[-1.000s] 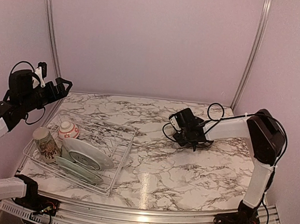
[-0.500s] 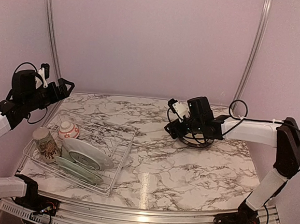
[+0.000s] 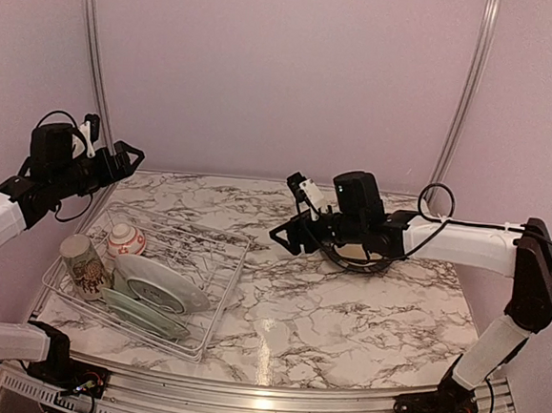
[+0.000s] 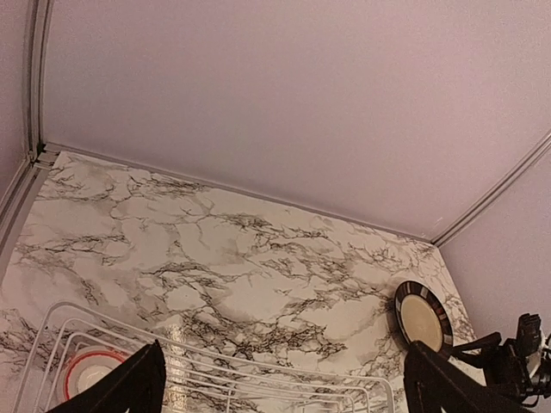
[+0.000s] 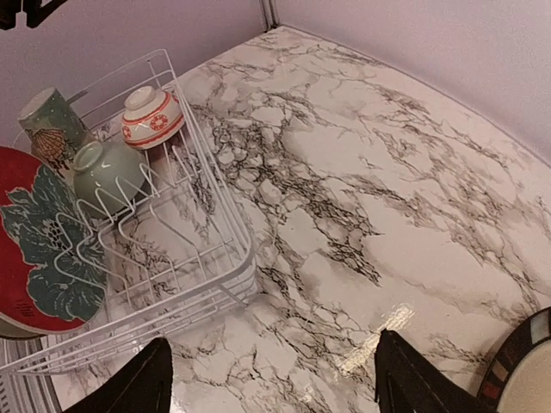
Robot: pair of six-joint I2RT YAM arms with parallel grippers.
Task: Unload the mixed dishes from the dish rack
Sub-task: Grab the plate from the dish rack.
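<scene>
Your left claw point(image 3: 130, 152) is hanging raised at the upper left of the overhead view, its fingers spread wide apart and gripping nothing, with the far end of the dish rack point(image 3: 224, 277) showing at the bottom of its wrist view. Your right claw point(image 3: 285, 236) is reaching out over the middle of the desk point(image 3: 296, 313), fingers likewise apart and empty, facing the rack. The large black plate point(image 4: 424, 317) is lying flat on the desk at the right, outside the rack, partly hidden under your right arm from overhead. Inside the rack, at lower left, the cream mug point(image 3: 85, 266) is leaning, the small red-and-white bowl point(image 3: 126, 241) is sitting just beside it, and the pale green plates point(image 3: 160, 285) are resting slanted along the near side.
</scene>
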